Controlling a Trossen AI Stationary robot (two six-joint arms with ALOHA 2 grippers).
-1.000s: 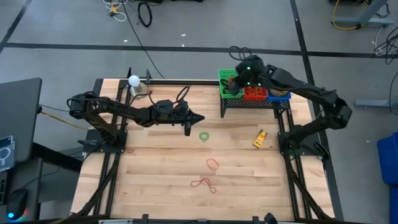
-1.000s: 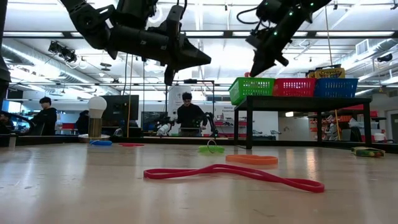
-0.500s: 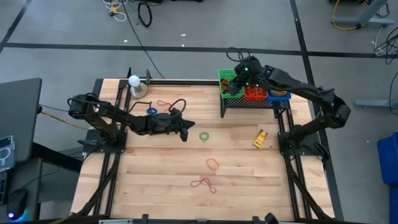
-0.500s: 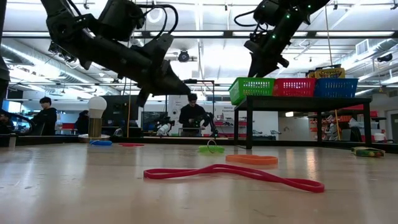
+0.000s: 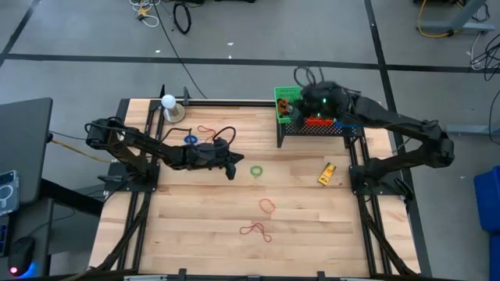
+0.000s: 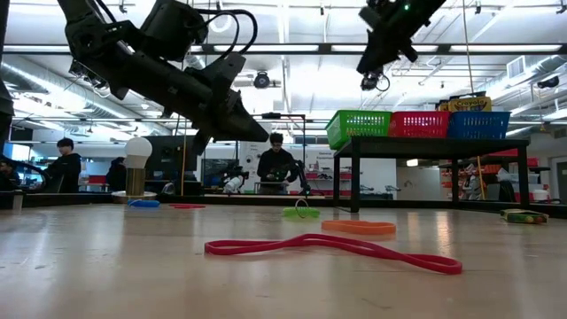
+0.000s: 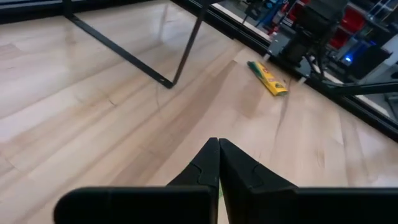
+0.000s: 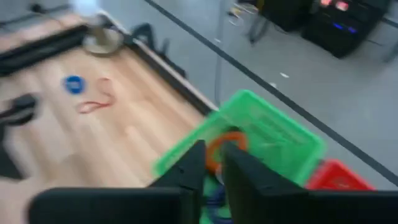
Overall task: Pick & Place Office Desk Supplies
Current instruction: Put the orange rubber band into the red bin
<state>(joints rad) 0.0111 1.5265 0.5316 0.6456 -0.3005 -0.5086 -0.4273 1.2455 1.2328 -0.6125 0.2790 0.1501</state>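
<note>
Hovering shut beside the green ring [image 5: 256,170] mid-table, left gripper [image 5: 233,166], right gripper [image 5: 295,112] slightly parted above green basket [image 5: 282,97] near far edge

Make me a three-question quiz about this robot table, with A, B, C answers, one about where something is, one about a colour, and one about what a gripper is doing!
1. Where is the green ring?
A. On the table, just ahead of the left gripper
B. Inside the red basket
C. Under the white ball

2. Which colour is the basket below the right gripper?
A. Blue
B. Green
C. Purple

3. How are the left gripper's fingers?
A. Wide open
B. Pressed together, holding nothing
C. Clamped on the crayon box

Answers:
1 A: the high view shows it on the wood beside the gripper tip.
2 B: the right wrist view looks down into green mesh.
3 B: the left wrist view shows the fingers touching.
</note>
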